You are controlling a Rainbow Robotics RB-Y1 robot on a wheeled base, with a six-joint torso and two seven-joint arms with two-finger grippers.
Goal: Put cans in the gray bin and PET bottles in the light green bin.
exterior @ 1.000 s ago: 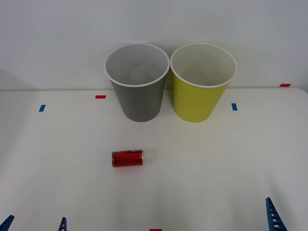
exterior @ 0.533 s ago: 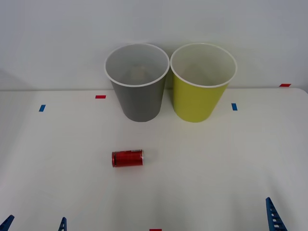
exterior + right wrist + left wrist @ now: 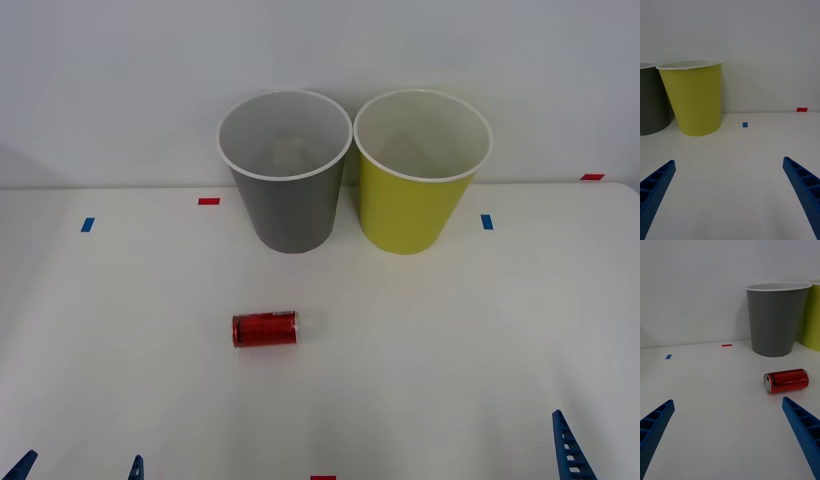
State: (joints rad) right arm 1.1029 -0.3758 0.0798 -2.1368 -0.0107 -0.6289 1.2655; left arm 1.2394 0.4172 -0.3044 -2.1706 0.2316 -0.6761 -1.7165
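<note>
A small red can (image 3: 265, 328) (image 3: 786, 380) lies on its side on the white table, in front of the gray bin (image 3: 287, 172) (image 3: 775, 318). Beside that bin, to its right, stands the light green bin (image 3: 420, 172) (image 3: 693, 97); both are upright with pale insides. My left gripper (image 3: 77, 466) (image 3: 728, 438) is open at the near left edge, high over the table, with the can ahead of it toward its right finger. At the near right, my right gripper (image 3: 730, 197) is open too, one blue finger (image 3: 569, 448) showing, facing the light green bin.
Small blue tape marks (image 3: 87, 224) (image 3: 486, 221) and red tape marks (image 3: 208, 201) (image 3: 592, 177) dot the table. Another red mark (image 3: 322, 478) sits at the near edge. A plain wall stands right behind the bins.
My left gripper's fingertips have slipped slightly lower toward the near edge. The can, both bins and the right gripper have not moved.
</note>
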